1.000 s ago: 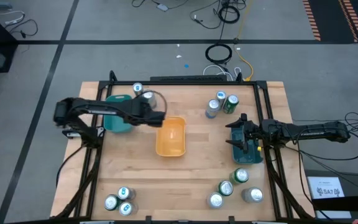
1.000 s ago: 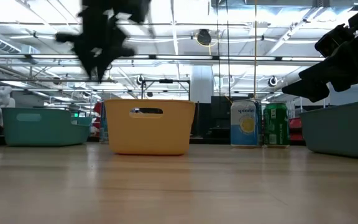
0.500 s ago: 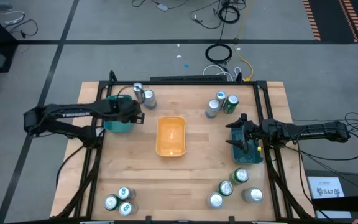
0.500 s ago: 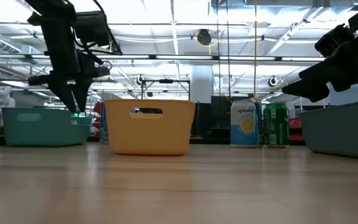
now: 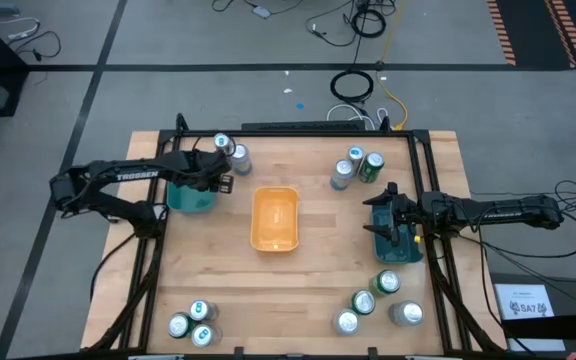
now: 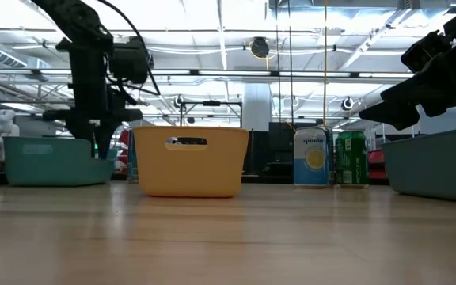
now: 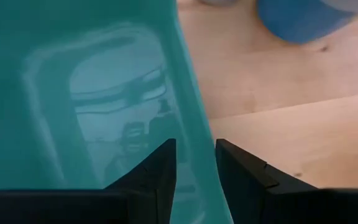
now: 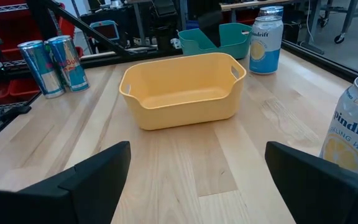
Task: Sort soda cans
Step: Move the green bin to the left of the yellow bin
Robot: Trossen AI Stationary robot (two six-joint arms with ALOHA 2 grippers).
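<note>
High view: sorting barely begun. Soda cans (image 5: 368, 300) stand in clusters at all four worktop (image 5: 318, 265) corners; yellow tray (image 5: 274, 219) empty. Left gripper (image 7: 194, 163) jaws nearly together, apparently straddling teal tray (image 5: 190, 190) wall. Right gripper (image 5: 388, 222) jaws spread, idle.

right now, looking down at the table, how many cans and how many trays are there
cans: 12
teal tray: 1
yellow tray: 1
dark tray: 1
total: 15
</note>
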